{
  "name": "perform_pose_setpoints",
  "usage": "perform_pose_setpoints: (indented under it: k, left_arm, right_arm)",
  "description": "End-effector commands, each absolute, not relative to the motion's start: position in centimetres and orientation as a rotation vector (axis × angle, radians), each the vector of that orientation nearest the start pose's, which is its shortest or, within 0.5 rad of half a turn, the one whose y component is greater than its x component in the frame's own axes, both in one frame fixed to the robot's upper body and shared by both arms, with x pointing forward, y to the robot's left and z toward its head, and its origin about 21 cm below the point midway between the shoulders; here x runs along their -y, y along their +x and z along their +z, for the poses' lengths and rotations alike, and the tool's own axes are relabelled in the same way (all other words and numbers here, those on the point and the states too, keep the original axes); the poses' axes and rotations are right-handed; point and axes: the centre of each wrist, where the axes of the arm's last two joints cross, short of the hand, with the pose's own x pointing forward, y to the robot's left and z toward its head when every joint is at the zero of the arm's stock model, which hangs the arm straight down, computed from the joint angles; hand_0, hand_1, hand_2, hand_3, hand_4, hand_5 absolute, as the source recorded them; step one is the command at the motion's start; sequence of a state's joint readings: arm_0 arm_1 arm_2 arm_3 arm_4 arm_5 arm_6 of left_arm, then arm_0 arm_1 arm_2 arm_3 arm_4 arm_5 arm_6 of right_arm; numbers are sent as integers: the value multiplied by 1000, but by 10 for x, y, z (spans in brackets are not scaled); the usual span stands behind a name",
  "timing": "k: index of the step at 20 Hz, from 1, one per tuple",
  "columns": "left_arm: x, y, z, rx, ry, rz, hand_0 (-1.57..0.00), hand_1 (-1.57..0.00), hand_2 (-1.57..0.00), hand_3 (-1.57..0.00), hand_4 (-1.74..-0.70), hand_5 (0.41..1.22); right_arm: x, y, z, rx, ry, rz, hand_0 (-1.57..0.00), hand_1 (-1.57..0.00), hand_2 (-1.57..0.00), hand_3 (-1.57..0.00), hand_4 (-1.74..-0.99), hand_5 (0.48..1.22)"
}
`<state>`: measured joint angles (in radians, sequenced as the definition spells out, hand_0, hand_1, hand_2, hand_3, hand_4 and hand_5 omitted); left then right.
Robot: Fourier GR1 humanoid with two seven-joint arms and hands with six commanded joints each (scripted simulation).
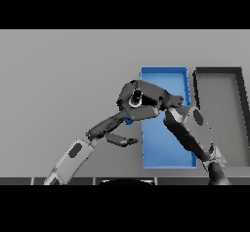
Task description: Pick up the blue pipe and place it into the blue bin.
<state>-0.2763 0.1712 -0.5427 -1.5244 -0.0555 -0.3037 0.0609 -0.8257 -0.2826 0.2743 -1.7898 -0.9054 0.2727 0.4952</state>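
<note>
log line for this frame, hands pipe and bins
right hand: over blue bin, grip unclear | blue pipe: not clearly visible | left hand: at bin's left edge, fingers relaxed | dark bin: right of blue bin

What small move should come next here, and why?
Probably carry the right hand further right before releasing: it sits over the blue bin's left wall, and what looks like the blue pipe pokes out outside it. Left hand idles nearby.

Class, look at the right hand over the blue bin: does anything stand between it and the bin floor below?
Nothing visible does. The right hand hangs over the blue bin's left rim, and the bin floor showing is bare. The blue pipe cannot be made out. The left hand lies beside the bin.
</note>
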Motion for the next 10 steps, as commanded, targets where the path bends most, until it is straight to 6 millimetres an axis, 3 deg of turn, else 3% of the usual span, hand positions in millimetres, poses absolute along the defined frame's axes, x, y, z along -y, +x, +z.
perform_pose_setpoints:
  k: [1, 6, 8, 10]
  left_arm:
    - [-120, 267, 37, 1513, -427, -1004, 0, 0, 0, 0, -917, 503]
    - [-119, 267, 43, 1534, -430, -1011, 1, 1, 1, 1, -903, 495]
    - [-122, 268, 43, 1527, -442, -1005, 1, 1, 1, 1, -907, 491]
    - [-124, 266, 40, 1522, -444, -1000, 1, 1, 1, 1, -911, 490]
  right_arm:
    - [122, 301, 280, 1648, 1076, 867, -1571, -1571, -1571, -1571, -1707, 1141]
    - [142, 328, 333, 1840, 905, 725, -1571, -1571, -1571, -1571, -1730, 1110]
    - [153, 347, 339, 1871, 810, 621, -1571, -1571, -1571, -1571, -1734, 1127]
    - [175, 365, 329, 1838, 694, 541, -1571, -1571, -1571, -1571, -1736, 1135]
